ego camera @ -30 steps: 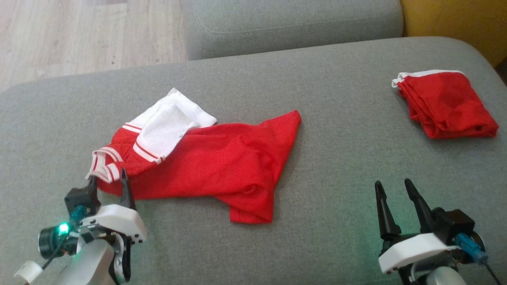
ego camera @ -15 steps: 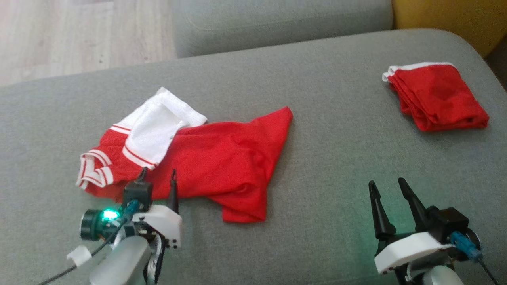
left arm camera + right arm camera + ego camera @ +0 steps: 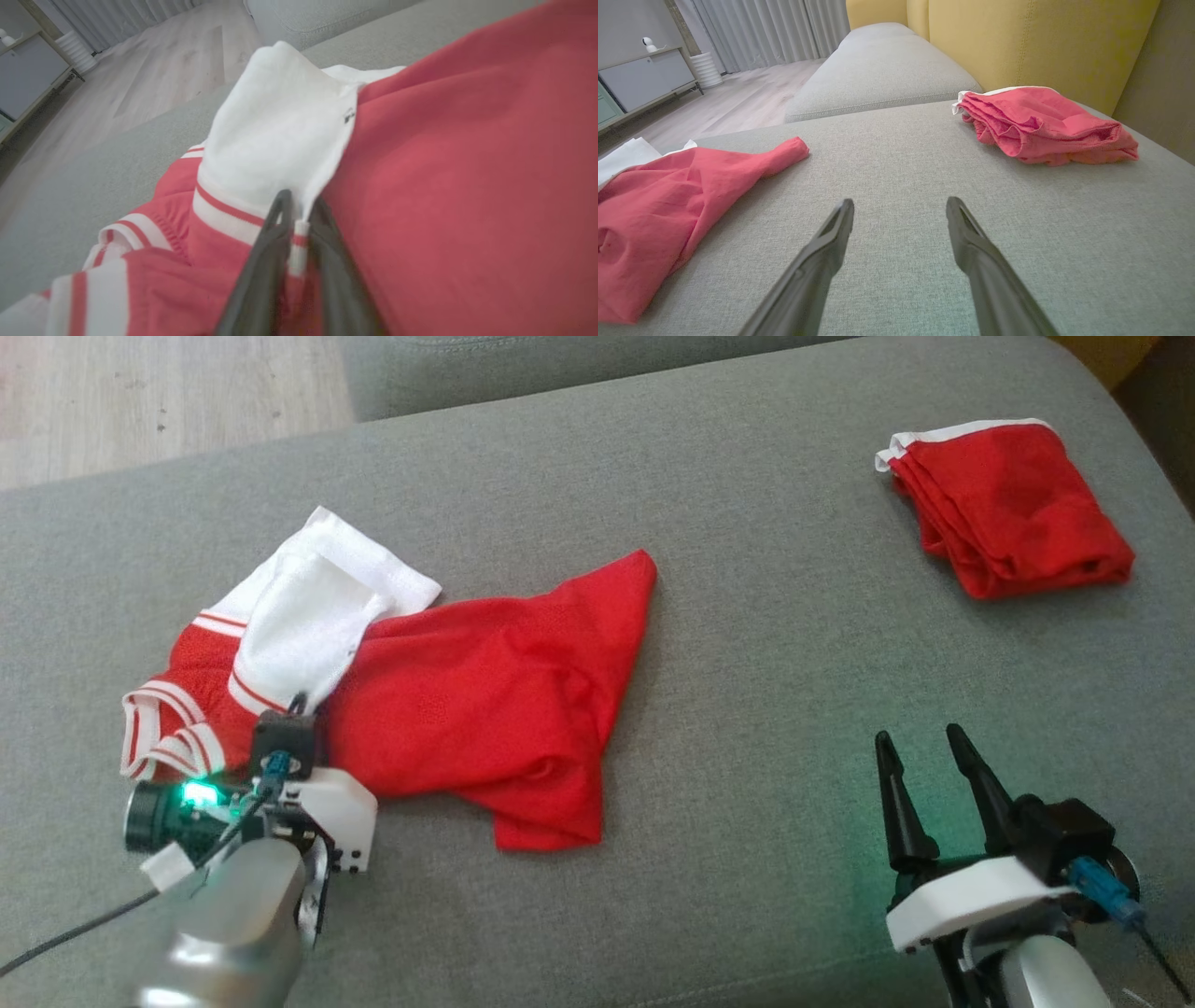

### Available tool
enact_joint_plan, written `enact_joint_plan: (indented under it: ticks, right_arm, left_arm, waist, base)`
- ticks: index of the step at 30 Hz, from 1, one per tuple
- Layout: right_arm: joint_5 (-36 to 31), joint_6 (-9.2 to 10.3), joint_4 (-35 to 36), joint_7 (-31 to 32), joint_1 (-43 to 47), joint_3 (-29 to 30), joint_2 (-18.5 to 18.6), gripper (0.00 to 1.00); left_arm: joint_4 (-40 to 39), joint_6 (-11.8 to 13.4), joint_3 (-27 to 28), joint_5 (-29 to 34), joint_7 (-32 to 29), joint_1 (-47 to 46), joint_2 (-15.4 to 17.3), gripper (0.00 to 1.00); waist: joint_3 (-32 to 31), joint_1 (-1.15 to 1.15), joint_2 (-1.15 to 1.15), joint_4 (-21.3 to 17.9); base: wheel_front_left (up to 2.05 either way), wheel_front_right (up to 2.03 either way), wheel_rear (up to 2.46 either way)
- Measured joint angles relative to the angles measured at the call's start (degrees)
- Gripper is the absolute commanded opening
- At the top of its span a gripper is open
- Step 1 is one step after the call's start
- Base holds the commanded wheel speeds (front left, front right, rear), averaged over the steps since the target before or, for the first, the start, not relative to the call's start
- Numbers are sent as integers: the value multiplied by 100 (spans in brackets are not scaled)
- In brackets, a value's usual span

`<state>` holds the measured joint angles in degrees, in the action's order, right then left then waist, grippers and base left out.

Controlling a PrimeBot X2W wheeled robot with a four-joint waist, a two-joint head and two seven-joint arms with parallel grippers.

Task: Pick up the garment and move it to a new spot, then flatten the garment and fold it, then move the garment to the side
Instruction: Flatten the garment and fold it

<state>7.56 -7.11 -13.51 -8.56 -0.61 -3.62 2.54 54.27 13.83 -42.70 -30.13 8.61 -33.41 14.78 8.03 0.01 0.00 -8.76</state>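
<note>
Left wrist view: left gripper (image 3: 301,207) pinches garment (image 3: 467,186) (hem).

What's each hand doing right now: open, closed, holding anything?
Left hand: closed on the red garment, pinching its striped hem.
Right hand: open, empty.

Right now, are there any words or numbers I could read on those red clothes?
Tiny dark mark on the white panel of the red-and-white garment: too small and blurred to read.
Folded red garment: no writing visible.
Nothing else readable anywhere.
</note>
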Motion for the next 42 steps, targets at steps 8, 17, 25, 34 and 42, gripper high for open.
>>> enact_joint_plan:
  ticks: [8,17,25,34,42]
  right_arm:
    - [1,0,-87,-46,-4,94,0,100]
    - [1,0,-133,-59,9,167,0,100]
    - [1,0,-145,-59,197,235,0,100]
    - [1,0,-154,-57,261,275,-1,100]
    - [1,0,-147,-46,267,268,-1,100]
  left_arm:
    - [-3,-81,122,-62,461,-267,-35,0]
    - [-2056,-191,641,41,569,-45,163,0]
    - [-3846,-45,870,-156,592,2125,389,0]
    - [-4611,88,1058,-781,541,3537,530,0]
    - [-4165,35,1116,-990,449,3700,599,100]
  waist:
    - [-51,0,0,108]
    - [-350,-1,0,369]
    - [-623,-2,0,621]
    - [-804,-2,0,836]
    - [-848,-2,0,973]
  base:
    - [0,0,0]
    - [0,0,0]
    - [0,0,0]
    - [0,0,0]
    - [0,0,0]
